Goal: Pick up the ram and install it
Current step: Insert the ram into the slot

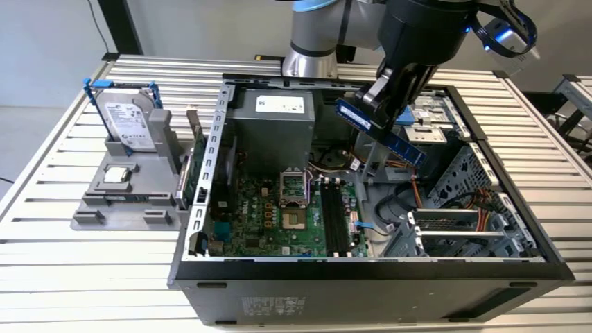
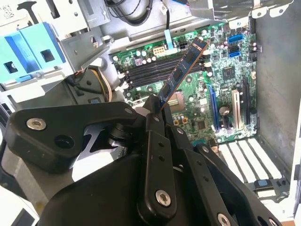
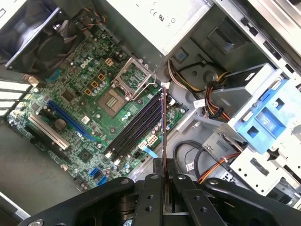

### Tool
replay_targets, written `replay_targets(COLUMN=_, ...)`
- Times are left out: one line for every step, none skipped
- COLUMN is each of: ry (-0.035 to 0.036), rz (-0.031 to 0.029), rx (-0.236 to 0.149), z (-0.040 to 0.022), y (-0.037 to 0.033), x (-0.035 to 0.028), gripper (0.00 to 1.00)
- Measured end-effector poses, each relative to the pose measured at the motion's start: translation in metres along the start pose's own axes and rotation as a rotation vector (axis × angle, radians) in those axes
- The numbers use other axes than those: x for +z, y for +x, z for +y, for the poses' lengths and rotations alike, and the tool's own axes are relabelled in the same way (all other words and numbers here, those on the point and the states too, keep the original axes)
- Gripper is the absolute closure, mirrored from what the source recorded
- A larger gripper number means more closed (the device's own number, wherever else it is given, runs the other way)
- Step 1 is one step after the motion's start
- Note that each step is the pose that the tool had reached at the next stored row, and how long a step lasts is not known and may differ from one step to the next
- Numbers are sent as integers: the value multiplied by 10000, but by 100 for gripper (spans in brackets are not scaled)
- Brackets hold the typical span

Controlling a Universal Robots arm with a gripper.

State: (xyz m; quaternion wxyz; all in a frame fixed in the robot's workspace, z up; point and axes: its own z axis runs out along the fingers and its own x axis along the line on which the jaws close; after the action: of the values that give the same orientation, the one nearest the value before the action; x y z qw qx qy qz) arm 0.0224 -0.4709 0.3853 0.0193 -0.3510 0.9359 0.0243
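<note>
The ram (image 1: pixel 393 142) is a long blue circuit-board stick held tilted in the air above the open computer case (image 1: pixel 370 267). My gripper (image 1: pixel 378 103) is shut on the middle of it, and both ends stick out. In the second wrist view the ram (image 2: pixel 181 73) sticks out from my black fingers (image 2: pixel 154 123) over the black memory slots (image 2: pixel 157 66). The first wrist view shows the ram (image 3: pixel 163 127) edge-on, hanging above those slots (image 3: pixel 136 127) and apart from them. The slots (image 1: pixel 333 218) lie beside the CPU socket (image 1: pixel 294 187).
A silver hard drive (image 1: pixel 129 121) in a blue frame stands on a grey holder outside the case, at the exterior view's left. Inside the case are a grey power supply (image 1: pixel 268 125), a blue drive bay (image 3: pixel 263 117), loose cables (image 3: pixel 211 99) and metal walls.
</note>
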Motion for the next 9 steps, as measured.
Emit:
replay_targets(ry=1, rz=-1, rx=14, z=0, y=0, x=0, gripper=100)
replay_targets(ry=2, rz=-1, rx=28, z=0, y=0, x=0, gripper=100)
replay_targets(ry=3, rz=-1, rx=41, z=0, y=0, x=0, gripper=100)
replay_targets(ry=3, rz=-2, rx=57, z=0, y=0, x=0, gripper=100)
replay_targets(ry=4, rz=-2, rx=72, z=0, y=0, x=0, gripper=100)
replay_targets(ry=5, rz=-3, rx=88, z=0, y=0, x=0, gripper=100)
replay_targets(ry=6, rz=-3, rx=104, z=0, y=0, x=0, gripper=100)
replay_targets(ry=7, rz=-4, rx=122, z=0, y=0, x=0, gripper=100)
replay_targets(ry=8, rz=-4, rx=139, z=0, y=0, x=0, gripper=100)
